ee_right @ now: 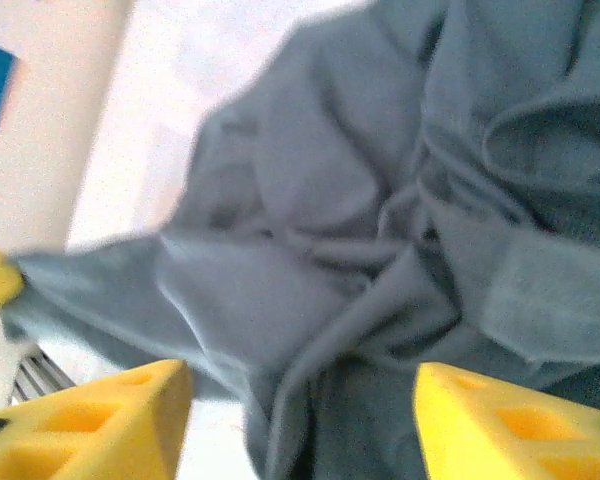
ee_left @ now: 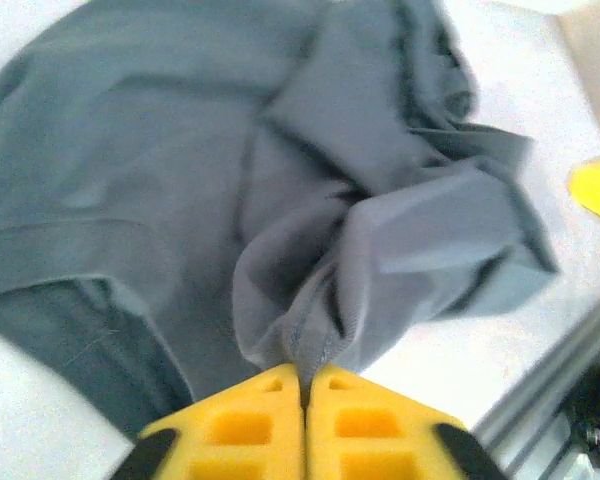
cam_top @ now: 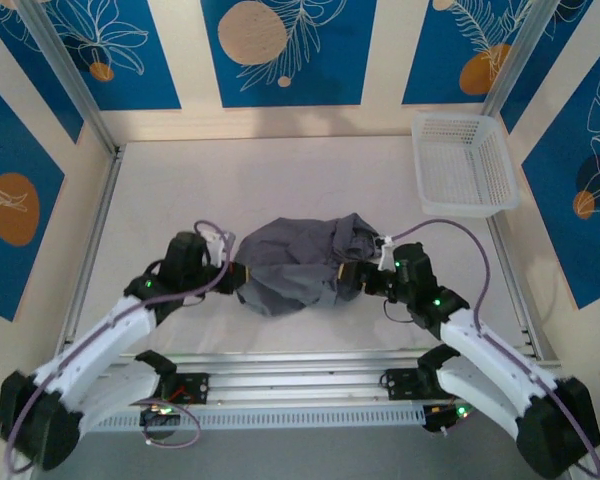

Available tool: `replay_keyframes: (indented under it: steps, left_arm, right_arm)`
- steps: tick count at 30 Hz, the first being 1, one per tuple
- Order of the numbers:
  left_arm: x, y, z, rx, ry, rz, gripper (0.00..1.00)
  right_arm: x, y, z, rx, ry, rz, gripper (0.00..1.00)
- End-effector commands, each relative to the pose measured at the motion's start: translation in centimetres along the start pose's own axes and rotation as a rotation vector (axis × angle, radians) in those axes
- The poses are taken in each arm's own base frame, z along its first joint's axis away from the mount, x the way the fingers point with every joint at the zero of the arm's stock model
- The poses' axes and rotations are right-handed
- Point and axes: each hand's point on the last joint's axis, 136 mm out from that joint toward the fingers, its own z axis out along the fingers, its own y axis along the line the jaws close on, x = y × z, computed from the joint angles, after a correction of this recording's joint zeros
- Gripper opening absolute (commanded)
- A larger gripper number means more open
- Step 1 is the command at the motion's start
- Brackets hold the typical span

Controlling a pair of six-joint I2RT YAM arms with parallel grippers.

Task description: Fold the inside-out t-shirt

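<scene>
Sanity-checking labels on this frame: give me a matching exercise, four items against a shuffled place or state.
1. slate-grey soft cloth t-shirt
2. white plastic mesh basket
3. left yellow-fingered end effector
4. right yellow-fingered end effector

A. fingers spread apart
B. empty, far right corner
C. crumpled heap, centre
D. fingers pinched on a cloth fold

Pairs: 1-C; 2-B; 3-D; 4-A

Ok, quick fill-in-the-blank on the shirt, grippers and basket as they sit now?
The left gripper is ___ on a fold of the inside-out t-shirt.
The right gripper has its jaws ___ around the cloth.
The bunched shirt lies ___ the two grippers.
The white basket sits at the far ___ corner of the table.
Missing: shut; open; between; right.
</scene>
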Motion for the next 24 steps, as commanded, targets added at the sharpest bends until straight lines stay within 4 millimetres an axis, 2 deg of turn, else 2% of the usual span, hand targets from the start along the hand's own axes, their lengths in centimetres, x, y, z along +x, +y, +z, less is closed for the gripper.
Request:
replay_keyframes:
  steps: [1, 4, 8, 10, 11, 14, 18, 20, 22, 24]
  left_arm:
    - [-1.5, -4.3, -3.7, 0.127, -0.237, 0.228, 0.53]
    - [-2.6, -3.8, -5.1, 0.067, -0.339, 0.25, 0.61]
    - [-3.8, -4.0, -4.3, 0.056, -0.337, 0.229, 0.68]
    - [-4.1, -3.5, -2.7, 0.012, -0.268, 0.185, 0.73]
    - [-4.0, -2.5, -1.5, -0.051, -0.201, 0.147, 0.73]
    - [-2.9, -0.2, 2.1, -0.212, 0.046, 0.086, 0.73]
    - [-1.7, -1.3, 6.9, -0.142, 0.226, 0.008, 0.77]
    - [-1.5, -2.3, 9.4, -0.071, 0.268, -0.029, 0.78]
    - [-1.2, -1.8, 11.5, -0.081, 0.306, -0.055, 0.79]
    - [-0.8, -1.0, 13.5, -0.109, 0.347, -0.071, 0.8]
  right_arm:
    - [-4.7, 0.9, -2.3, 0.02, -0.186, 0.019, 0.64]
    - [-6.2, 1.7, -0.8, 0.052, -0.112, -0.018, 0.65]
    - [-4.7, 2.1, 3.2, 0.105, 0.151, -0.035, 0.65]
    - [-3.3, 2.0, 5.0, 0.13, 0.25, -0.067, 0.66]
    - [-2.4, 1.6, 5.9, 0.157, 0.296, -0.069, 0.66]
    - [0.2, -0.7, 7.6, 0.286, 0.393, -0.072, 0.68]
    - [3.4, -3.0, 7.9, 0.399, 0.48, -0.089, 0.67]
    - [4.7, -3.2, 7.8, 0.381, 0.51, -0.067, 0.57]
    - [5.5, -2.6, 7.9, 0.321, 0.527, -0.053, 0.29]
    - [5.6, -1.8, 7.9, 0.272, 0.526, -0.05, 0.08]
